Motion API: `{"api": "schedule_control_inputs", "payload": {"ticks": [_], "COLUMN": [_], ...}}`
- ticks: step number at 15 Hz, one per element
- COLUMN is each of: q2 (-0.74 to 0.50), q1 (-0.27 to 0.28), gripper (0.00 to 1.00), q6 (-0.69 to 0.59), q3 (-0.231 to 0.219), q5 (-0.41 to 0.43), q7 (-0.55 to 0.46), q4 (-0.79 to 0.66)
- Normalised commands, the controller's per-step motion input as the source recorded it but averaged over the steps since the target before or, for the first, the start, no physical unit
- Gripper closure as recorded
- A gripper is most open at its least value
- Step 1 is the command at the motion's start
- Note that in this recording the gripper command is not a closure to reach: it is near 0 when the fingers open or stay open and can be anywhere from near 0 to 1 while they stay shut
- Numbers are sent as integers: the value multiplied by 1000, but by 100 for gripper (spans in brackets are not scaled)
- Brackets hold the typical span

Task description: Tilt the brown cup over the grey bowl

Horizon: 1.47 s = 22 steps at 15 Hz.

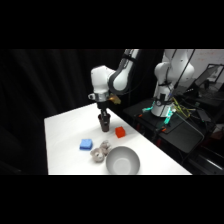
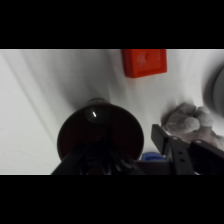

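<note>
The brown cup (image 1: 104, 125) stands upright under my gripper (image 1: 104, 118), behind the other objects on the white table. I cannot tell whether its base touches the table. In the wrist view the brown cup (image 2: 97, 132) fills the lower middle, mouth toward the camera. My gripper (image 2: 135, 146) is closing on its rim, with one black finger (image 2: 161, 140) just outside the cup's right side. The grey bowl (image 1: 122, 161) sits at the table's front edge, well clear of the cup. Only a sliver of the grey bowl (image 2: 219, 90) shows at the right edge of the wrist view.
A red cube (image 1: 120, 132) lies right of the cup, also the red cube (image 2: 145, 62) at the wrist view's top. A blue block (image 1: 86, 144) and a whitish lumpy object (image 1: 101, 152) lie between cup and bowl. The lumpy object (image 2: 189, 122) is beside the finger.
</note>
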Motion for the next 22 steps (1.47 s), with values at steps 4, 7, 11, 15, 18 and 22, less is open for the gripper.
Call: {"api": "schedule_control_inputs", "payload": {"ticks": [4, 7, 11, 15, 18, 22], "q2": [-100, -214, -500, -505, -241, -45], "q1": [-23, 19, 87, 81, 121, 197], "gripper": [79, 15, 16, 19, 19, 19], "q6": [155, 39, -265, -486, -389, -263], "q3": [22, -47, -148, 14, 156, 202], "q5": [-36, -178, -444, -261, 134, 286], "q7": [117, 225, 375, 201, -77, -166], "q4": [-75, -49, -31, 63, 126, 182]}}
